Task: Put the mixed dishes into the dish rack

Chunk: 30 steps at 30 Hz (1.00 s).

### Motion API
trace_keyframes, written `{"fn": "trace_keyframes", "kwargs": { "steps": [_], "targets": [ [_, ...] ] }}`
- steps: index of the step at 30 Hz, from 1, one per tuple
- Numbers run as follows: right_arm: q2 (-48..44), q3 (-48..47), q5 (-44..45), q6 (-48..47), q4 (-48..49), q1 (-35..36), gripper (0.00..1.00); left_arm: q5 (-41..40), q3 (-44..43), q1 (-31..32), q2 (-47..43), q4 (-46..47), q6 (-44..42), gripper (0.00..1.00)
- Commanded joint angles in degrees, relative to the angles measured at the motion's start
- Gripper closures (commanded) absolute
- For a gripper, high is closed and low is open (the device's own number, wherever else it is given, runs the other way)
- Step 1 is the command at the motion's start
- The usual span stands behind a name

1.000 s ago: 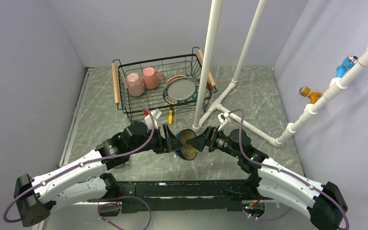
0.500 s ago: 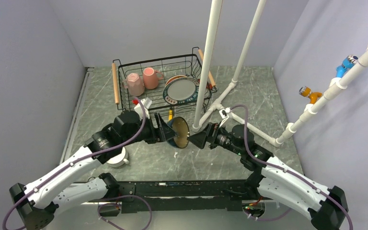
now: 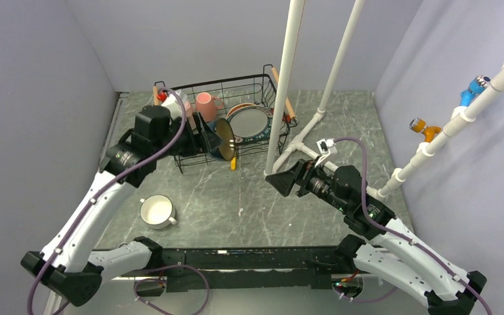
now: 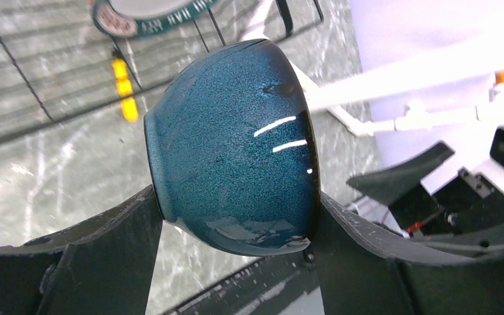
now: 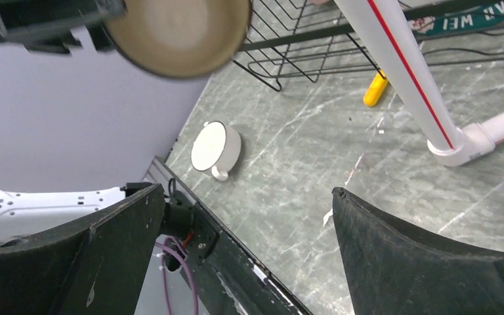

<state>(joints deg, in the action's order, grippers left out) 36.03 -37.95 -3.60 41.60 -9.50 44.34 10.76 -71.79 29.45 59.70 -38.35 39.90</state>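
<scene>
Grey-green marbled table (image 3: 249, 203) carries everything. The rectangular black wire dish rack (image 3: 243, 92) with wooden bar handles sits at the far side, left of centre, and a white pipe frame (image 3: 287, 79) stands just right of it.

Left gripper (image 4: 236, 210) is clamped on the dark-blue glazed bowl with a tan inside (image 4: 233, 144). The bowl is on edge and off the table, at the rack's near side. We can't tell whether it's inside the rim.

Right gripper (image 5: 249, 203) is spread wide and holds nothing, hanging over the table near the pipe base.

In the rack, the big plate with a dark patterned rim (image 3: 249, 121) leans at the right and a pink mug (image 3: 205, 105) sits far left.

White handled cup (image 3: 156, 212) is on the table, near left, well apart from the rack. Small yellow tool (image 3: 234, 161) lies just near of the rack.
</scene>
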Motion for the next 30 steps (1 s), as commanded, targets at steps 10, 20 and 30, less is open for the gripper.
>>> {"fn": "trace_keyframes", "kwargs": {
  "steps": [10, 20, 30],
  "targets": [
    [-1.4, -1.3, 3.5, -2.6, -5.0, 0.0, 0.01, -3.8, -19.6, -11.7, 15.6, -2.2, -14.7, 1.0],
    [-2.0, -1.9, 7.1, -4.0, -7.3, -0.2, 0.01, -10.6, -25.0, -12.7, 27.8, -4.5, -21.6, 1.0],
    [-2.0, -2.1, 8.1, -4.9, -8.8, -0.5, 0.01, -15.3, -31.6, -12.6, 38.1, -7.3, -23.5, 1.0]
  ]
}}
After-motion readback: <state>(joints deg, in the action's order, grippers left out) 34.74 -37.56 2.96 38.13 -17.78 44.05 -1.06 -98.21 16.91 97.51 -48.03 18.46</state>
